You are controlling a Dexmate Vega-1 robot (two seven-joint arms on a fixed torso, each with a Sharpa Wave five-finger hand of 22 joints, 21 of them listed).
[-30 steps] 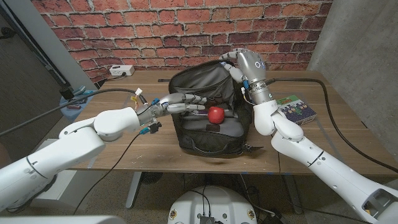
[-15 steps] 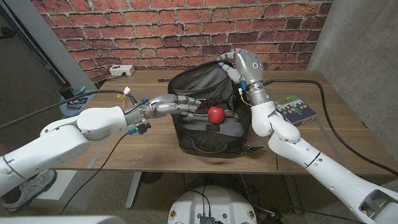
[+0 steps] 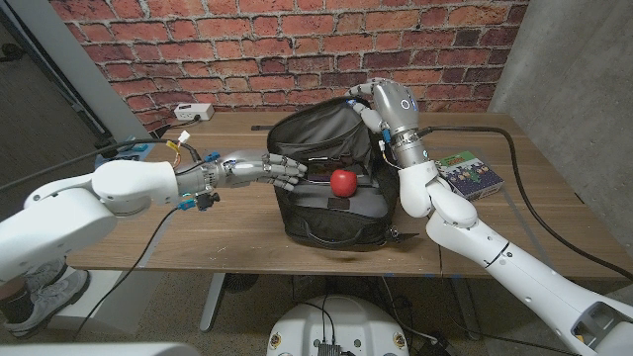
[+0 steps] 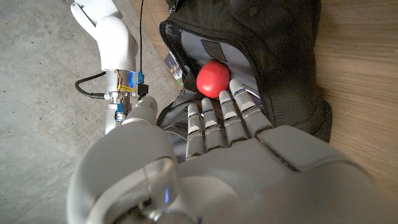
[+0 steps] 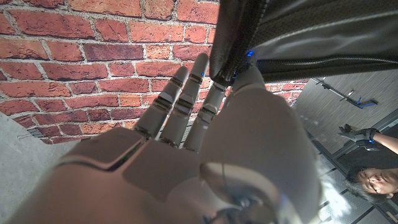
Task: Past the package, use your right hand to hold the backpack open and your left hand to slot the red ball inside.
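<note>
The backpack (image 3: 331, 188) sits at the middle of the tabletop (image 3: 237, 232), nearer its front edge, with its flap lifted. The right hand (image 3: 368, 104) is up at the top rim on the bag's far right side; in the right wrist view a fold of dark fabric is pinched between thumb and fingers (image 5: 186, 99), so that hand grips the backpack and keeps the mouth open. The red ball (image 3: 342, 182) rests inside the opened front section, on the grey lining just below the zip line. It looks lodged in the pocket rather than sitting loose on top, though the head view is too shallow to be sure how deep it lies. The left hand (image 3: 275, 168) hovers at the bag's left side with fingers extended and slightly apart, holding nothing; in the left wrist view its fingertips (image 4: 227, 102) end just short of the ball. The package (image 3: 473, 172) lies near the right edge. By this showing the ball is delivered; perhaps a push deeper and letting go of the flap are left.
</note>
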